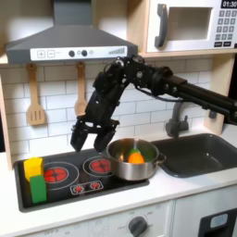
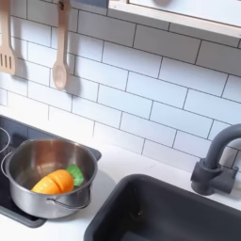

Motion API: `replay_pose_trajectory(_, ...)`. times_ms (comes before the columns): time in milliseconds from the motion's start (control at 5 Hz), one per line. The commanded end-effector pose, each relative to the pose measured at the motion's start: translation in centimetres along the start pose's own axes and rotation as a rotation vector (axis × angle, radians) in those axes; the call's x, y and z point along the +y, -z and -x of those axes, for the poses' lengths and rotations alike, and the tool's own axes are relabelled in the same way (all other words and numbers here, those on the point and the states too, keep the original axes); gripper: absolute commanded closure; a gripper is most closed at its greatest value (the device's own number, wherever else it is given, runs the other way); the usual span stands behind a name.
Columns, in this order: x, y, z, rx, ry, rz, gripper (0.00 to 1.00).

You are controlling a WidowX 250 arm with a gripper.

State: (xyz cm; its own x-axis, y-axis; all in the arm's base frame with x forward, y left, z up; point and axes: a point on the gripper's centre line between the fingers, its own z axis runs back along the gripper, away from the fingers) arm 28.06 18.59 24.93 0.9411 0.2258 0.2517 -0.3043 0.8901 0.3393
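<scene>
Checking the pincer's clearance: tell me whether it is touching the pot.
Apart. In the first exterior view the open pincer hangs over the stove, left of the pot, with tile wall showing between its nearer finger and the pot's rim.

Readable text: one clock display, partly cut off

In the first exterior view, the microwave (image 1: 190, 25) at top right carries a small digital display (image 1: 229, 4) with light digits that seem to begin "01:3", cut by the frame edge. The keypad (image 1: 225, 28) below it has dark grey buttons whose markings are too small to read. No other lettering is legible in both exterior views.
</scene>
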Motion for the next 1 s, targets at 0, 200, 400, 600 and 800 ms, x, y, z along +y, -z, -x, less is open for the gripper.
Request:
replay_pose_trajectory(0, 2.0, 0.8, -0.1, 0.0, 0.011, -0.071, 0.0)
replay_pose_trajectory(200, 2.1, 0.9, -0.1, -0.009, -0.032, 0.032, 0.0)
replay_pose_trajectory(400, 0.4, 0.9, -0.3, 0.01, 0.006, 0.042, 0.0)
replay_pose_trajectory(600, -1.9, 0.3, -1.0, -0.009, 0.038, 0.14, 0.0)
replay_pose_trajectory(800, -5.3, -0.5, -1.7, -0.028, 0.112, 0.201, 0.0)
